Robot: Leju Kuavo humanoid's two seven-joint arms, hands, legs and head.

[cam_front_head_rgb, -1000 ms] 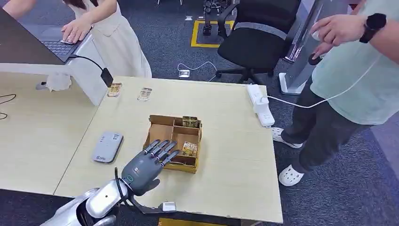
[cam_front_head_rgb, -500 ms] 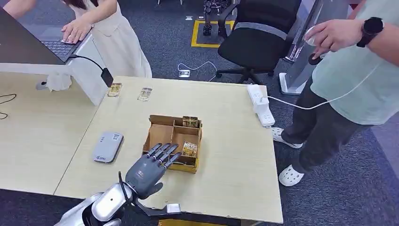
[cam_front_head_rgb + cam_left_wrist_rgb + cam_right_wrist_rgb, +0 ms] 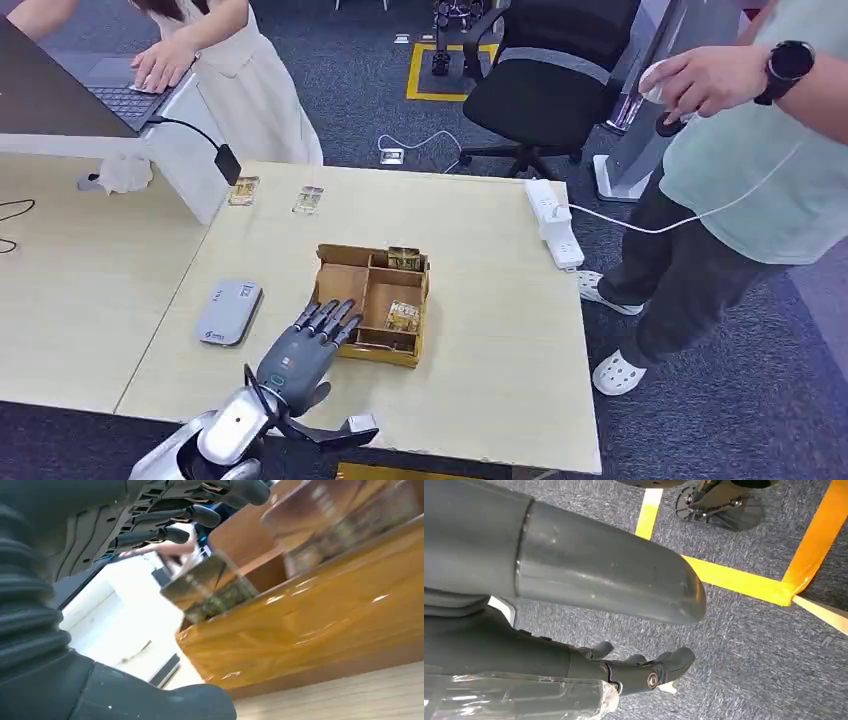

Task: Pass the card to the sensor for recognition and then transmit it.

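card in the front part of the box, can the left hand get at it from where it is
Probably yes. The left hand hovers empty at the box's near-left edge with fingers spread, and the card stands uncovered just to their right, only the box's middle divider between.

Cards (image 3: 215,587) blur beyond the left hand's fingers (image 3: 195,515); print unreadable.
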